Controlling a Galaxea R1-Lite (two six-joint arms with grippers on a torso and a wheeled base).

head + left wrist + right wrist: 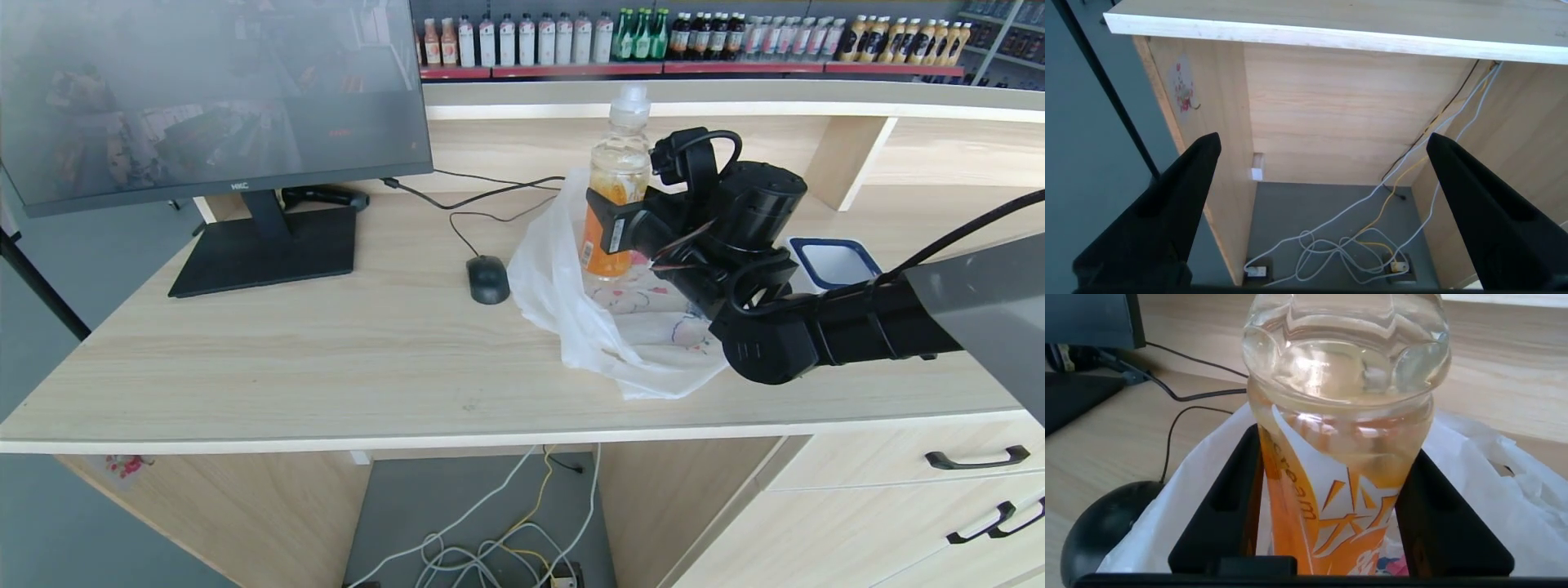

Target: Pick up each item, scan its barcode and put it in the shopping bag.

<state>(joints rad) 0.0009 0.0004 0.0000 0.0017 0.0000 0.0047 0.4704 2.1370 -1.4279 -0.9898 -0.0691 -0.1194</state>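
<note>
Now right tool (614,227) clamps upright bottle (620,163) at shopping bag (555,304).

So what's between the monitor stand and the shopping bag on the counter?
In the head view, a black mouse with its cable lies between the monitor stand and the shopping bag, close to the bag; otherwise bare counter.

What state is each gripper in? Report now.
Left gripper: open, holding nothing.
Right gripper: closed on the bottle.

Head: down onto counter (326,359); right wrist: close on bottle (1343,457), shared; left wrist: below counter.
</note>
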